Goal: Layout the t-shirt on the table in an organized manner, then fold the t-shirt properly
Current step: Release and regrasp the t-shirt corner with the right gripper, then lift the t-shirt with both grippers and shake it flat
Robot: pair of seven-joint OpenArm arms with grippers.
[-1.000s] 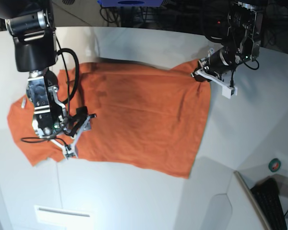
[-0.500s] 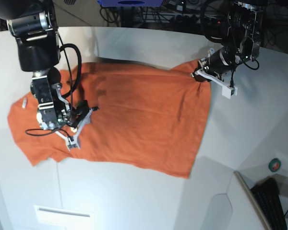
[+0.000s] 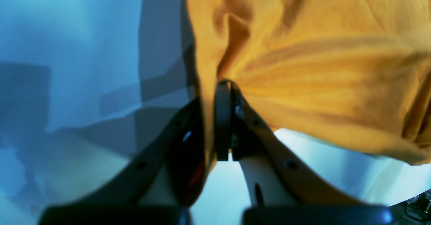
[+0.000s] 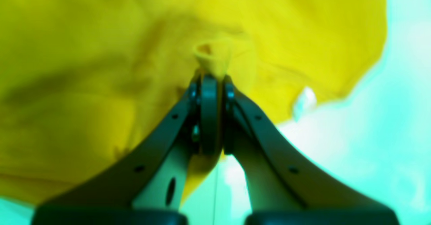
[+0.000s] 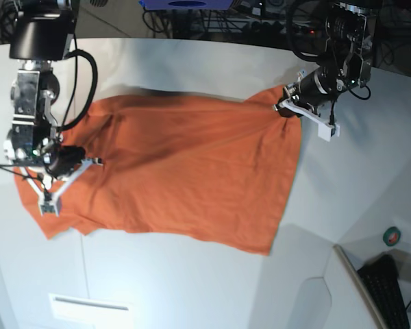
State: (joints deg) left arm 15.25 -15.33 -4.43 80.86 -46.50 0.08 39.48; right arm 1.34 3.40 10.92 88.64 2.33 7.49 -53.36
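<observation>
We see the t-shirt (image 5: 192, 171) spread across the middle of the table (image 5: 192, 288), its orange body lying mostly flat with a long shallow fold running from the upper right toward the centre left. Its bottom edge runs unevenly from the lower left to a corner at the lower right, and its right edge climbs from that corner to the far right corner. We hold that far corner with our left gripper (image 5: 285, 107), whose jaws are pressed together on a bunched ridge of cloth, as the left wrist view shows (image 3: 224, 93). At the other end our right gripper (image 5: 51, 195) pinches a small peak of fabric between closed jaws (image 4: 210, 80), close to the shirt's left margin. In the right wrist view a small white tag (image 4: 303, 102) shows just beside the cloth's edge, near bare tabletop. White surface lies open below the hem and to the right of the shirt, with a thin dark seam line (image 5: 82, 274) crossing the near part. Near the table's right rim sits a small green roll (image 5: 392, 236), well apart from the garment.
</observation>
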